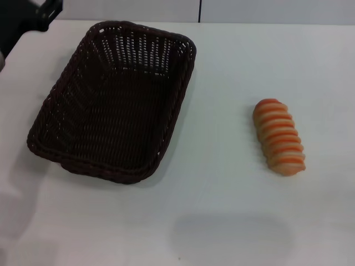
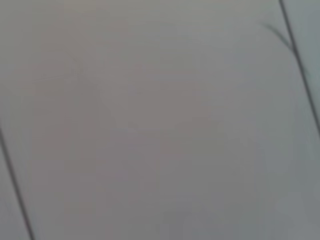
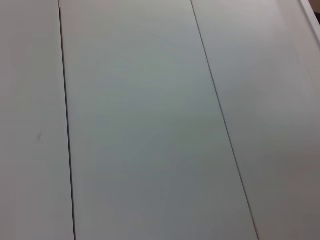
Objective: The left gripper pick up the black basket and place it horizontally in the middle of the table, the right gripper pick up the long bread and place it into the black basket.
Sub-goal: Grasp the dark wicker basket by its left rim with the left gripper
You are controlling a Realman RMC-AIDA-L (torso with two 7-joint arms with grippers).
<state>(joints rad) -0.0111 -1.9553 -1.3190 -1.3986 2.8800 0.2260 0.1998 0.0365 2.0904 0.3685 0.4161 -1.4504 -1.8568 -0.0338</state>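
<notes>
The black basket (image 1: 138, 52) lies empty on the left half of the white table (image 1: 222, 216), its long side running from near left to far right. The long bread (image 1: 279, 137), cream with orange-brown ridges, lies on the table to the right of the basket, well apart from it. A black part of my left arm, the left gripper (image 1: 40, 13), shows at the far left corner, beyond the basket and not touching it. My right gripper is out of view. Both wrist views show only plain grey panels with thin dark seams.
The table's far edge (image 1: 249, 23) runs along the top of the head view, with a pale wall behind it. A faint shadow (image 1: 233, 233) lies on the near middle of the table.
</notes>
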